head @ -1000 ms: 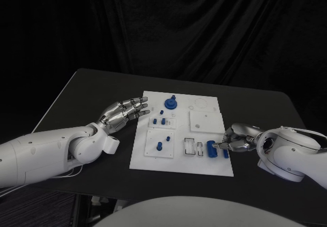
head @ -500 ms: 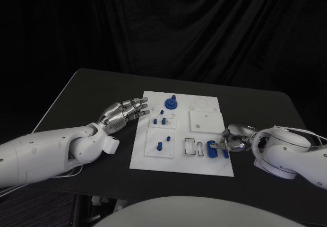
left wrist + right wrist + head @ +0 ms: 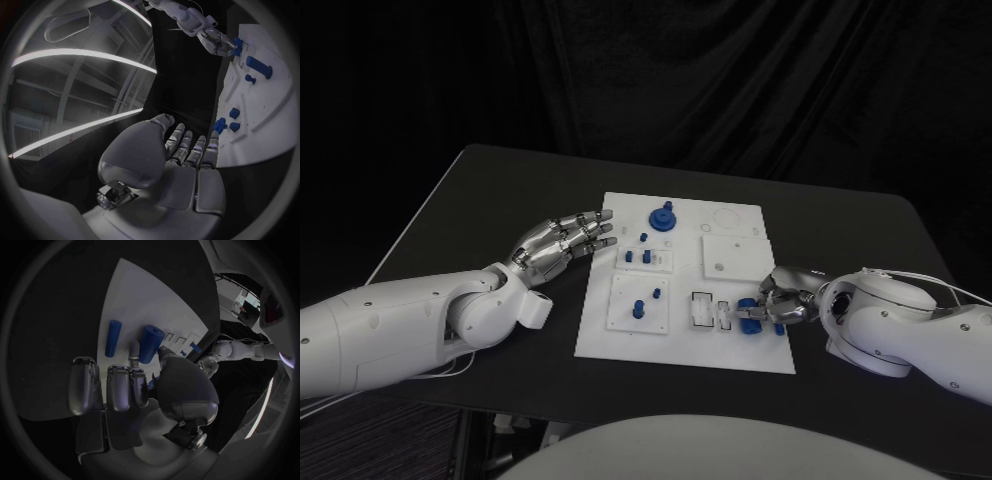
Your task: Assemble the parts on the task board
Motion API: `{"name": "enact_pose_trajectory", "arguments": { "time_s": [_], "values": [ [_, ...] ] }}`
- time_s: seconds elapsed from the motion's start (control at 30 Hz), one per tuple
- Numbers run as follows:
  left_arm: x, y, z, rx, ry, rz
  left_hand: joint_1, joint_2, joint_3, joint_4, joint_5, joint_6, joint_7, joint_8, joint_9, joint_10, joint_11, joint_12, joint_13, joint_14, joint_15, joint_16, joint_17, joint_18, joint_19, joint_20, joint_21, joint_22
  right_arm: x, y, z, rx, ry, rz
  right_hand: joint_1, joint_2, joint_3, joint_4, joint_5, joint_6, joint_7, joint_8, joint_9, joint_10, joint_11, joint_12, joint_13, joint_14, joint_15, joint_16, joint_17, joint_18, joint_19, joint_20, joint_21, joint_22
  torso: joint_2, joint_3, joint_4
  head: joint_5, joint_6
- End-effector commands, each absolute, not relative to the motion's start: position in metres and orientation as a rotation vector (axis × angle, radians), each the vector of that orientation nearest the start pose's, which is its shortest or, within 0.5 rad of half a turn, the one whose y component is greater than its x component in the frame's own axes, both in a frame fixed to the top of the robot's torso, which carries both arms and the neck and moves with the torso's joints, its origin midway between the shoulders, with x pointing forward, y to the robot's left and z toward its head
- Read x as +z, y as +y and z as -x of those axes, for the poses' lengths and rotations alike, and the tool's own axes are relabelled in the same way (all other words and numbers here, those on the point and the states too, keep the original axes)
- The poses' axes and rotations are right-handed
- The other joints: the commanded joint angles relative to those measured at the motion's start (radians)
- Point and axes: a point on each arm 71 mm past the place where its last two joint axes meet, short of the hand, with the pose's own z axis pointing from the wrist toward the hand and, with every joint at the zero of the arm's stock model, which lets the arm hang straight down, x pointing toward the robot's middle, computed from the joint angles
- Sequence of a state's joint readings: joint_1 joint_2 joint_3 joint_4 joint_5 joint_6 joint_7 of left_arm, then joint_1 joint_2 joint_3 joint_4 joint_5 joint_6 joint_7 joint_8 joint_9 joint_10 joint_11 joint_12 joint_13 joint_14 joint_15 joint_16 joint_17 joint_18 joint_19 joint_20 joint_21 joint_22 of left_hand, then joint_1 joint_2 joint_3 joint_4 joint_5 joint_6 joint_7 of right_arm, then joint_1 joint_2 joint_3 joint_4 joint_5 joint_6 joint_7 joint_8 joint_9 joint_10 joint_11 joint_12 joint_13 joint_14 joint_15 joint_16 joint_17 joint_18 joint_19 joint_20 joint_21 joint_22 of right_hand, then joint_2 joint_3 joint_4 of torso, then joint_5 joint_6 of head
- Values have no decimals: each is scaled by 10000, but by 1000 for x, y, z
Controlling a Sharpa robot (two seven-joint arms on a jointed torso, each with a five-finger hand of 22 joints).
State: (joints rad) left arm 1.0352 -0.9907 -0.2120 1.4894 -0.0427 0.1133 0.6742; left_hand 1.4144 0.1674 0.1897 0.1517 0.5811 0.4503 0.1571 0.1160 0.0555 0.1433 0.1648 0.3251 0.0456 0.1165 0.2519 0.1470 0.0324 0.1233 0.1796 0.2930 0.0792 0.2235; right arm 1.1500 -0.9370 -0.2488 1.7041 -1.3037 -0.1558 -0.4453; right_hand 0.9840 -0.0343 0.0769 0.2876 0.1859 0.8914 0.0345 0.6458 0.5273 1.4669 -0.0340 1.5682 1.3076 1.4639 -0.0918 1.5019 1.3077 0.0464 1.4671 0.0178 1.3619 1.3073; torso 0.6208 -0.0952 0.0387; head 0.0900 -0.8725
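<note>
The task board (image 3: 687, 345) lies mid-table, and at its 4 o'clock corner the right hand (image 3: 777, 303) curls over a thick blue cylinder (image 3: 150, 343). The right wrist view shows thumb and fingers touching that cylinder's end, with a thinner blue rod (image 3: 113, 338) lying free beside it. The left hand (image 3: 564, 240) hovers at the board's 9 o'clock edge, fingers straight and holding nothing, as its wrist view confirms.
</note>
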Motion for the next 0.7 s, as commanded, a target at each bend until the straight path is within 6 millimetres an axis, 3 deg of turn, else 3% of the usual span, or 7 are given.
{"name": "enact_pose_trajectory", "arguments": {
  "time_s": [0.03, 0.2, 0.23, 0.33, 0.43, 0.47, 0.7],
  "values": [
    [-290, 275, -410, -18252, 15335, 11362, 7, 77, 54, -13, 40, 3, 27, 22, 2, 41, -3, 35, 13, 72, 15, 36, 7, -203, 57, 4, 34, -1, -289, -216, -399, 3736, 22497, -28, 82, -58, 105, -60, 105, 12, -30, -2, 65, 1039, -42, 26, 2631, 786, -72, -34, 1189, -1, 467, -76, -11, 2031, 2, 2, 4, -12, -2],
    [-294, 275, -407, -18308, 15315, 11604, 6, 89, 86, -9, 42, 2, 44, 21, 1, 42, 15, 35, 13, 72, 21, 39, 8, -208, 62, 5, 36, -1, -294, -215, -399, 3593, 22899, -10, 341, -104, 207, -170, 431, 22, -55, 39, 199, 1039, -65, 26, 2631, 793, -96, -25, 1205, -14, 478, -93, 69, 2048, 2, 0, -5, -20, -2],
    [-294, 274, -406, -18367, 15239, 11770, 7, 110, 136, -6, 52, 37, 71, 34, 6, 51, 12, 55, 16, 64, 36, 33, 6, -216, 76, 6, 41, 9, -295, -215, -399, 3551, 23004, -42, 644, -142, 347, -355, 1193, -35, -61, 35, 296, 1039, -73, 26, 2631, 788, -104, -42, 1173, -13, 470, -109, 80, 2045, 1, 0, -3, -31, -2],
    [-295, 273, -404, -18531, 15014, 12210, 12, 117, 169, -11, 55, 54, 75, 41, 9, 56, 26, 56, 16, 65, 35, 35, 7, -220, 88, 5, 46, 17, -297, -215, -399, 3452, 23333, -222, 837, -150, 494, -477, 1871, -97, -65, 4, 391, 1039, -78, 26, 2631, 779, -111, -65, 1134, -4, 449, -111, 54, 2032, -6, 1, -4, -49, -2],
    [-296, 274, -404, -18539, 14915, 12329, 16, 120, 282, -23, 1, 122, 83, 71, 19, 78, 67, 79, 20, 101, 45, 80, 17, -232, 118, 5, 60, 27, -300, -216, -400, 3407, 23609, -502, 1253, -134, 882, -795, 3057, -174, -102, -19, 518, 1039, -113, 26, 2631, 774, -140, -83, 1106, -1, 435, -134, 57, 2028, -3, 0, 3, -29, -2],
    [-296, 275, -404, -18516, 14876, 12359, 16, 120, 284, -24, 0, 127, 84, 72, 20, 79, 67, 80, 21, 102, 45, 82, 17, -232, 119, 5, 60, 28, -300, -217, -400, 3435, 23657, -660, 1464, -131, 1146, -974, 3833, -175, -141, 52, 643, 1039, -148, 26, 2631, 775, -170, -82, 1110, 3, 428, -157, 53, 2024, -4, 0, -1, -32, -2],
    [-297, 277, -404, -18444, 14842, 12433, 18, 117, 301, -29, -1, 138, 85, 77, 21, 88, 67, 93, 23, 105, 47, 85, 18, -234, 131, 5, 65, 38, -296, -217, -402, 4292, 23040, -1652, 1554, -285, 1842, -1322, 4940, -381, -213, 483, 1294, 1039, -213, 26, 2631, 778, -222, -86, 1110, -1, 424, -211, 95, 2028, -12, -1, 8, 3, -2]
  ]
}}
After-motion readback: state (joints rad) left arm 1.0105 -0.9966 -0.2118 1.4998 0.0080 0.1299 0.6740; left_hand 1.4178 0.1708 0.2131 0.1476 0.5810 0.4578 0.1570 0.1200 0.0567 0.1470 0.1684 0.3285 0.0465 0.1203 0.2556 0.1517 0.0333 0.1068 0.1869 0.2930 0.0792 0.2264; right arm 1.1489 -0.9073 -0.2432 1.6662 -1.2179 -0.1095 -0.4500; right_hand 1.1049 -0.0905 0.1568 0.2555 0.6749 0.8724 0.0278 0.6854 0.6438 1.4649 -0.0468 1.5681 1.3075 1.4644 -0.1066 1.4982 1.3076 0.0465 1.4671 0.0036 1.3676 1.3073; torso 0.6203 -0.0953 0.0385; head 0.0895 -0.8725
